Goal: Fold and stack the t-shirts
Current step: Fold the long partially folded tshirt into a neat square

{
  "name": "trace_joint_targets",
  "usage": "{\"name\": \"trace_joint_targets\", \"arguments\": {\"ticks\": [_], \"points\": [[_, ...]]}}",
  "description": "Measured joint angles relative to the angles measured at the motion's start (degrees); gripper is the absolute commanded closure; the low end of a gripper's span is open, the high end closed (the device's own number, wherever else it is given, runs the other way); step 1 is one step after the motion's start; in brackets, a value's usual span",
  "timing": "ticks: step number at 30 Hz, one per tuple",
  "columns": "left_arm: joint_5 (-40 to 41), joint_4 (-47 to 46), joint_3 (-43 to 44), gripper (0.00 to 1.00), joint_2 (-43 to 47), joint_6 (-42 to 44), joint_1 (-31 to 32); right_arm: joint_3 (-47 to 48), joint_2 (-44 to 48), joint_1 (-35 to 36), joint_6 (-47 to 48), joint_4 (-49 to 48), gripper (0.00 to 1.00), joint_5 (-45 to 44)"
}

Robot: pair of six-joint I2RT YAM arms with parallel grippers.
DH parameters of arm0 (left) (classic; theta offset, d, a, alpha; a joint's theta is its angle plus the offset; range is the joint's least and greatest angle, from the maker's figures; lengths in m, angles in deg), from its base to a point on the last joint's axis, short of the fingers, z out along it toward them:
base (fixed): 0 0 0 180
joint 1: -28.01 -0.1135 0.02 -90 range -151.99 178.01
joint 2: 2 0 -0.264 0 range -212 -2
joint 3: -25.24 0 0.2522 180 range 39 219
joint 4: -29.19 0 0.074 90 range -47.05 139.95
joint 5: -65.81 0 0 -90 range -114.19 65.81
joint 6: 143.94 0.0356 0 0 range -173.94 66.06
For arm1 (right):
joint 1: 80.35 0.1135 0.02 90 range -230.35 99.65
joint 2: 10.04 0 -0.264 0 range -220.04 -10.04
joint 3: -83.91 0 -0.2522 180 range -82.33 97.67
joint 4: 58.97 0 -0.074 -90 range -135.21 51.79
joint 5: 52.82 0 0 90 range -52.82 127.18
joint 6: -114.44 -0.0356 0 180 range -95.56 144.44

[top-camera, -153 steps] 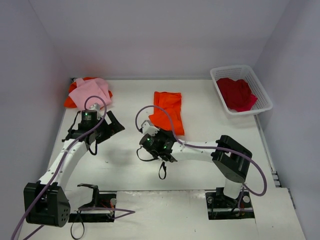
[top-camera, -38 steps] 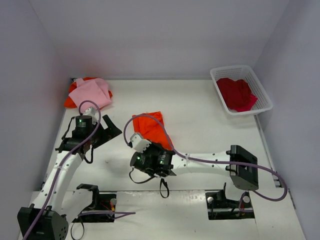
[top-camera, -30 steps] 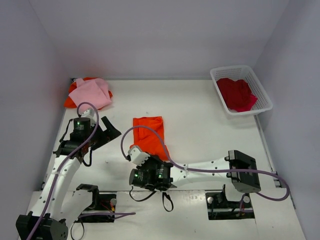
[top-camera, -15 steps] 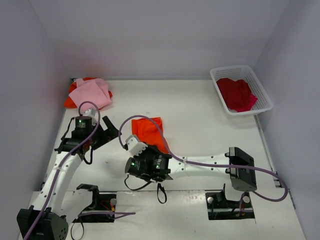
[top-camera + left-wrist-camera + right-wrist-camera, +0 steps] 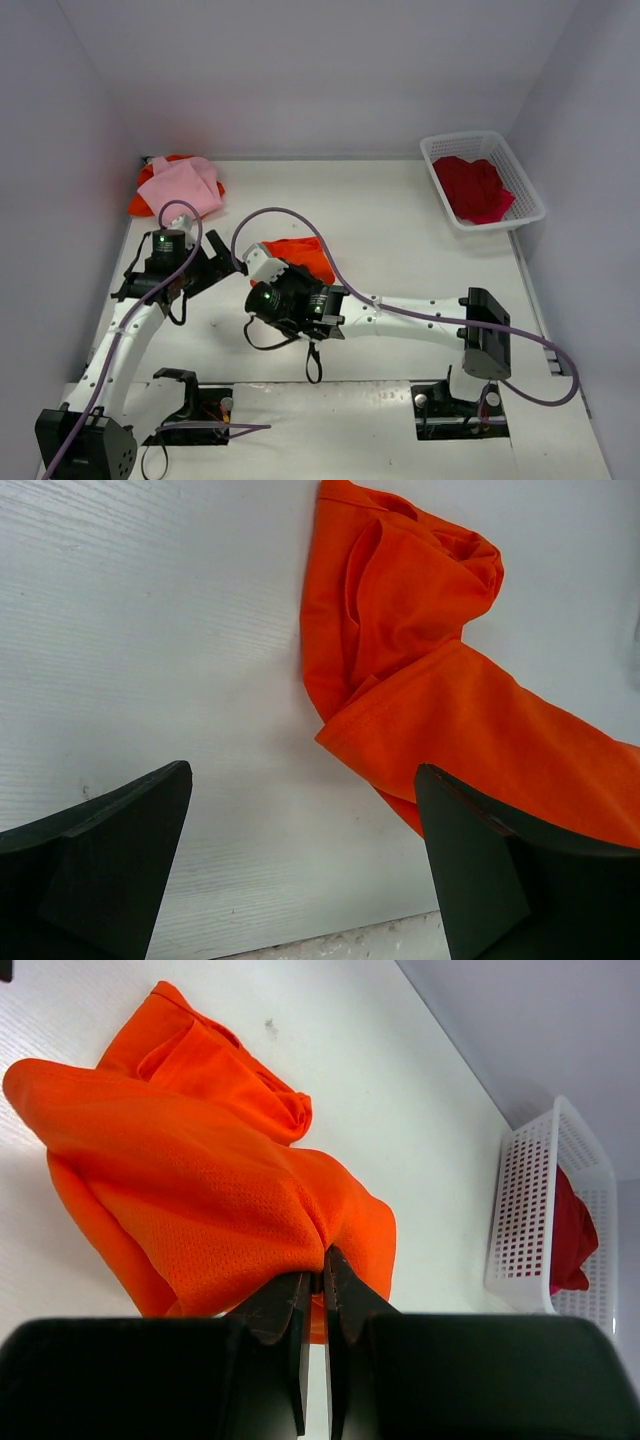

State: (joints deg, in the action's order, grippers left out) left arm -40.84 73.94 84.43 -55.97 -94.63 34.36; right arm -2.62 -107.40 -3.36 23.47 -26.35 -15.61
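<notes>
An orange t-shirt (image 5: 303, 256) lies bunched on the table's middle. My right gripper (image 5: 288, 276) is shut on a fold of its near edge and holds it above the rest of the cloth; the right wrist view shows the orange t-shirt (image 5: 190, 1175) pinched between the right gripper (image 5: 318, 1260) tips. My left gripper (image 5: 222, 264) stands open just left of the shirt, with nothing between its fingers. In the left wrist view, the orange t-shirt (image 5: 420, 670) lies ahead and to the right of the left gripper (image 5: 302, 770). A pink t-shirt (image 5: 180, 184) lies at the back left. A crimson t-shirt (image 5: 472, 187) fills the basket.
The white lattice basket (image 5: 522, 172) stands at the back right, and the basket (image 5: 528, 1210) also shows in the right wrist view. Under the pink shirt lies more orange cloth (image 5: 140, 205). Grey walls close the table on three sides.
My right gripper has moved away from the near edge toward the back left, carrying the orange shirt's near edge over the rest, so the flat shirt is now bunched. The left arm barely moved.
</notes>
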Motion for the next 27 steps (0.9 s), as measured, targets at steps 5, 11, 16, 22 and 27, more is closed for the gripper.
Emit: {"name": "trace_joint_targets", "arguments": {"ticks": [5,11,16,22,27], "points": [[0.0,-0.5,0.0,0.12,-0.7,0.0,0.0,0.1,0.0,-3.7,4.2,-3.0,1.00,3.7],[0.1,-1.2,0.0,0.12,-0.9,0.0,0.0,0.0,0.0,-7.5,8.2,-7.2,1.00,9.4],[0.3,-1.4,0.0,0.12,-1.6,0.0,0.0,-0.3,-0.9,-9.7,10.4,-10.5,1.00,14.2],[0.5,-1.9,0.0,0.12,-2.6,0.0,0.0,-0.7,-5.0,-11.3,12.5,-13.6,1.00,20.9],[0.6,-2.6,0.0,0.12,-3.4,0.0,0.0,-1.2,-7.4,-13.1,13.5,-16.4,1.00,26.4]]}}
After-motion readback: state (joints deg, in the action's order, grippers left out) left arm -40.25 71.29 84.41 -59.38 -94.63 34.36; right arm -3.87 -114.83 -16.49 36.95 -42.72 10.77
